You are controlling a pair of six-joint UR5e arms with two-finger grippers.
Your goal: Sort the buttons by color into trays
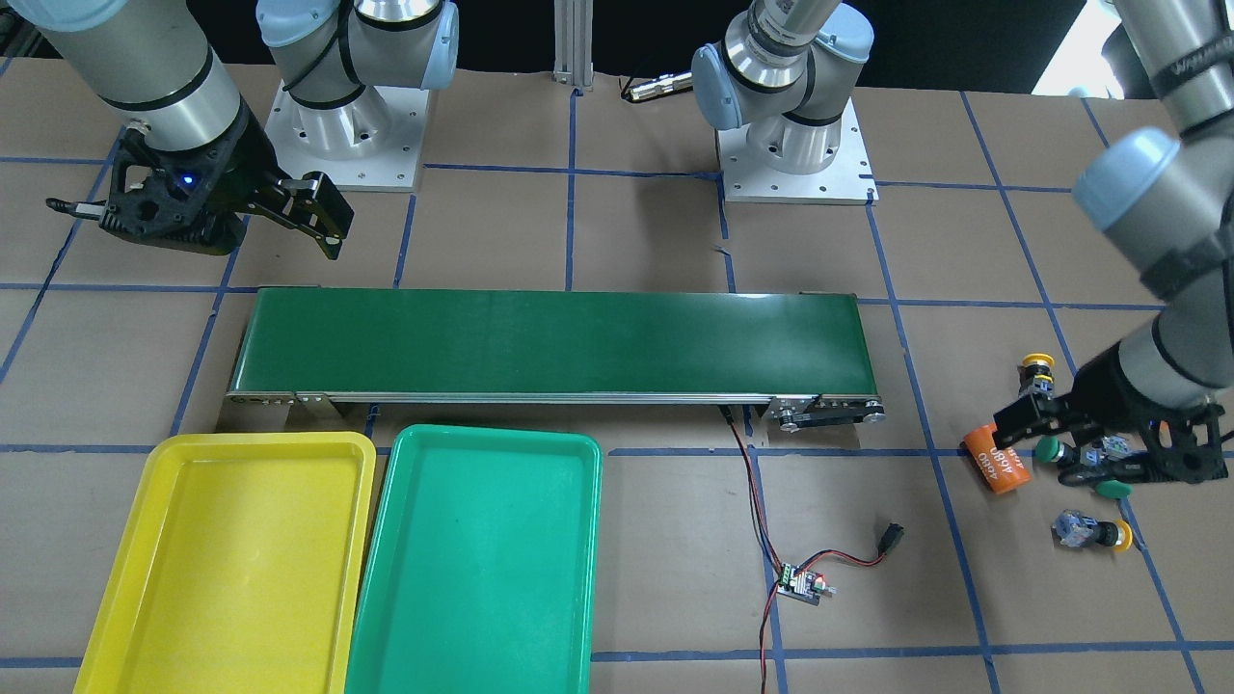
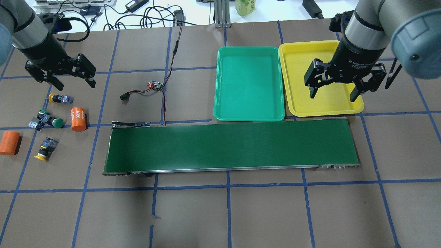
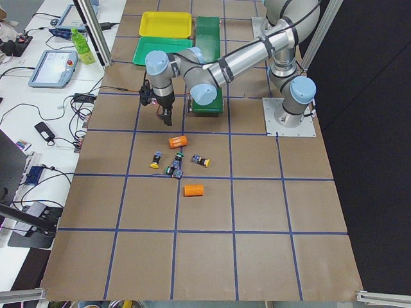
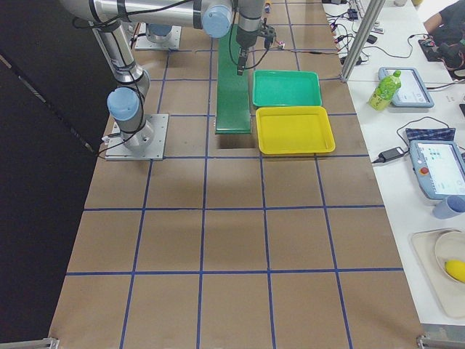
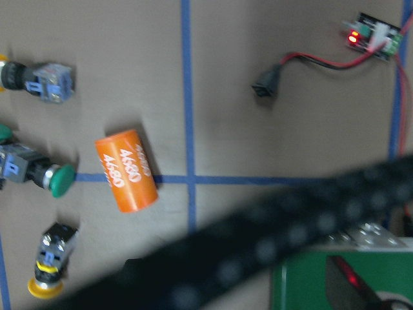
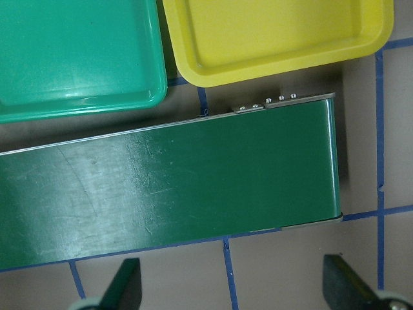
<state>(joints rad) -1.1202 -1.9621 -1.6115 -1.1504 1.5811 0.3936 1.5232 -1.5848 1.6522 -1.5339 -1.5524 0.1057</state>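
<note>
Several buttons lie on the table's left end. Two have yellow caps (image 2: 55, 98) (image 2: 43, 154). Two have green caps (image 2: 43, 113) (image 2: 57, 122) and lie close together. My left gripper (image 2: 58, 77) hangs open just beyond them, holding nothing; in the front view the left gripper (image 1: 1104, 443) stands over the green pair (image 1: 1051, 450). The green tray (image 2: 249, 82) and yellow tray (image 2: 310, 100) sit side by side past the belt, both holding nothing. My right gripper (image 2: 336, 89) hovers open over the belt's right end.
A long dark-green conveyor belt (image 2: 231, 146) crosses the middle. Two orange cylinders (image 2: 78, 119) (image 2: 9, 143) lie among the buttons. A small circuit board (image 2: 155, 85) with red and black wires sits beyond the belt's left end.
</note>
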